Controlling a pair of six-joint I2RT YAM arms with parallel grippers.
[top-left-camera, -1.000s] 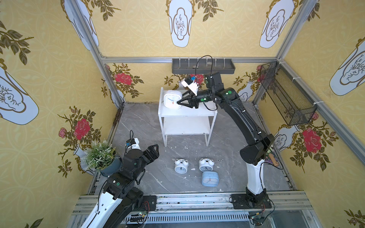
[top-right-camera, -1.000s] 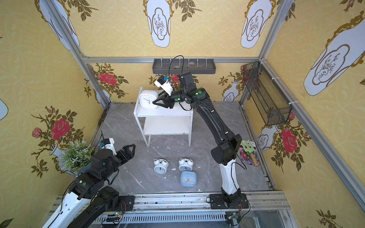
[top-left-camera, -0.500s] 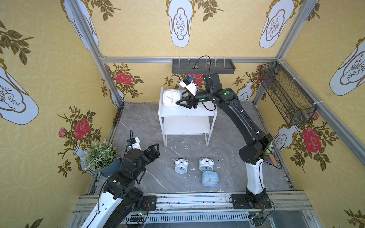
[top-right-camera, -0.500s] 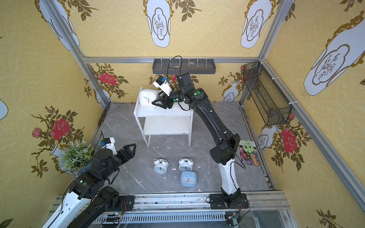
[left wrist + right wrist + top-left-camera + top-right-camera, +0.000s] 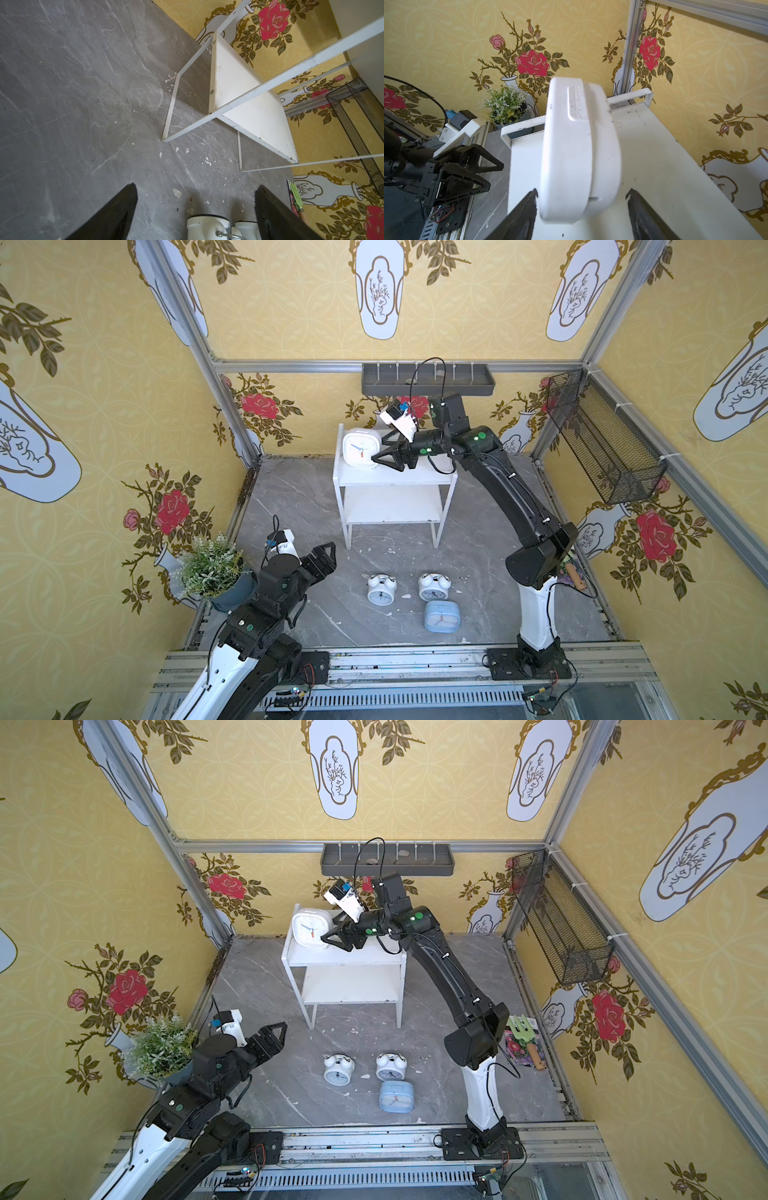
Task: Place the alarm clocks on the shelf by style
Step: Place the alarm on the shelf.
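With the right end effector (image 5: pixel 582 192) spread around the upright white clock (image 5: pixel 360 448), centre frame on the shelf (image 5: pixel 399 478), withdraw straight back without tipping it.

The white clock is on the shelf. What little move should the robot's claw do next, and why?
Probably pull the right claw straight back. Its jaws stand open beside the white clock, which stands on the top tier of the shelf.

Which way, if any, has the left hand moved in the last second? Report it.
No. The left hand keeps the same spot next to the potted plant in both top views, jaws open.
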